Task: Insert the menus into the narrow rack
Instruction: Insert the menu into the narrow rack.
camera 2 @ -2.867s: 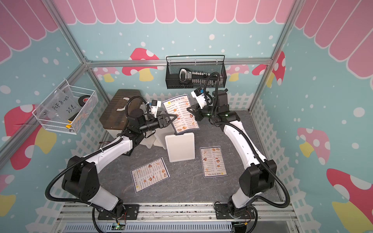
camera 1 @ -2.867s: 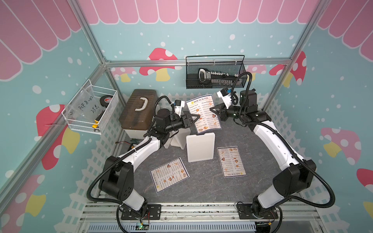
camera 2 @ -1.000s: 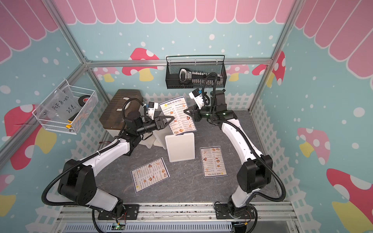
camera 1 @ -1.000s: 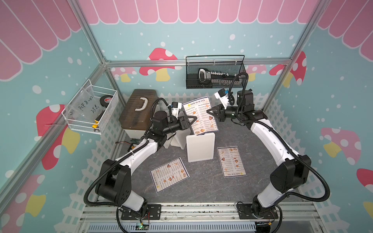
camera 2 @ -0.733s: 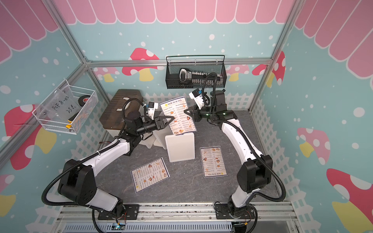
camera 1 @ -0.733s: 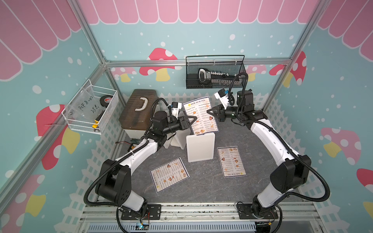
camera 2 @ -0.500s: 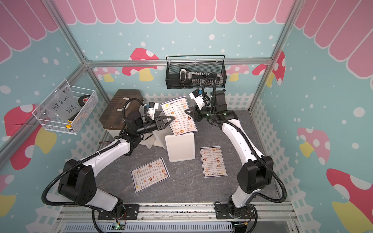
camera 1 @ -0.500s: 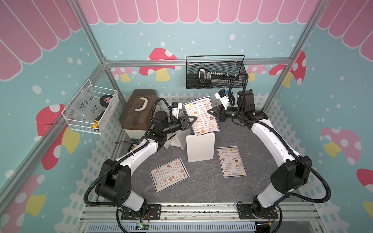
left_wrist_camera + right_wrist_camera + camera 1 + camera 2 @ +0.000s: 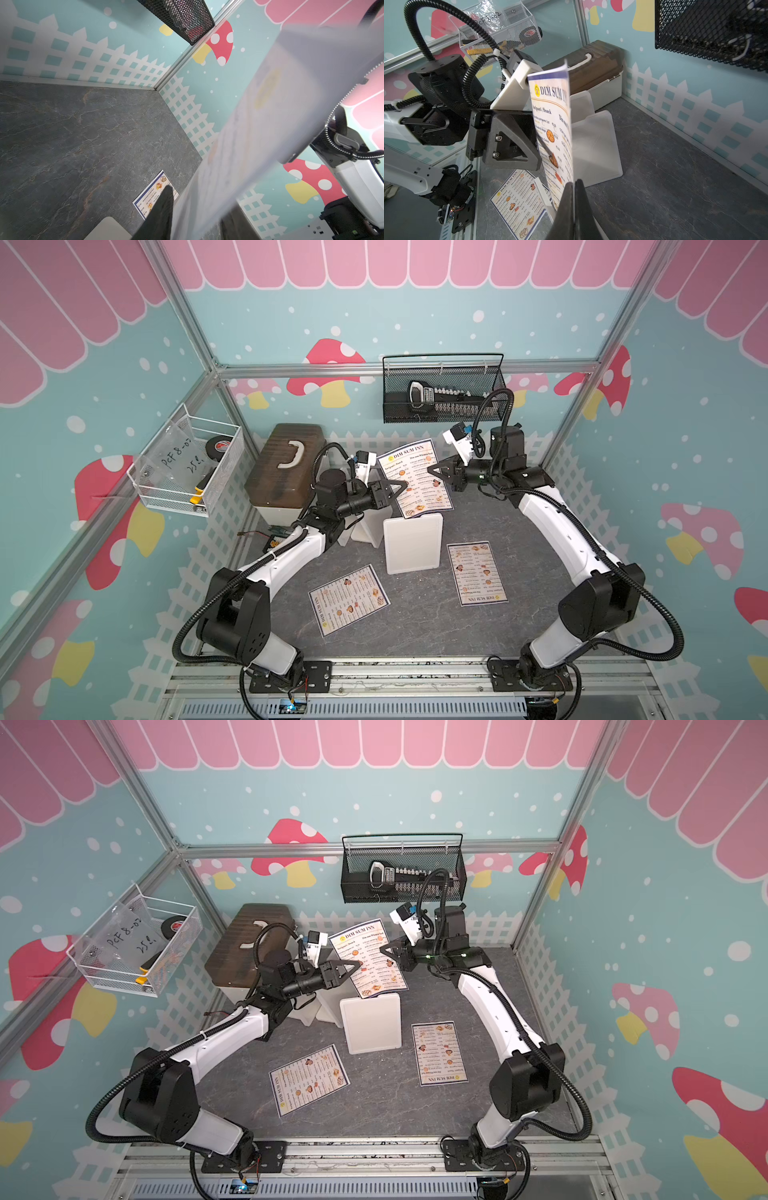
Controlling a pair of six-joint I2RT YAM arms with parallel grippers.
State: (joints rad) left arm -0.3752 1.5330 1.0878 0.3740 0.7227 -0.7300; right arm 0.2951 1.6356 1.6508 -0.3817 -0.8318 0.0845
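One menu [image 9: 415, 481] [image 9: 370, 961] hangs upright above the white narrow rack [image 9: 411, 543] [image 9: 372, 1023], its lower edge just behind the rack's top. My right gripper [image 9: 431, 471] [image 9: 574, 182] is shut on its right edge. My left gripper [image 9: 402, 489] [image 9: 199, 199] is open and straddles the left edge; the blurred sheet [image 9: 259, 124] passes between the spread fingers [image 9: 162, 212]. Two other menus lie flat on the table, one front left [image 9: 349, 605] [image 9: 519, 205] and one right of the rack [image 9: 478, 572] [image 9: 441, 1052].
A brown box with a white handle [image 9: 286, 472] stands at the back left, with more white panels [image 9: 598, 145] beside it. A black mesh basket [image 9: 442, 393] hangs on the back wall and a wire basket [image 9: 187, 468] on the left wall. The grey table [image 9: 519, 614] ends at walls.
Since the earliest frames the held menu and my right gripper have shifted slightly left. Over the last second almost nothing has moved.
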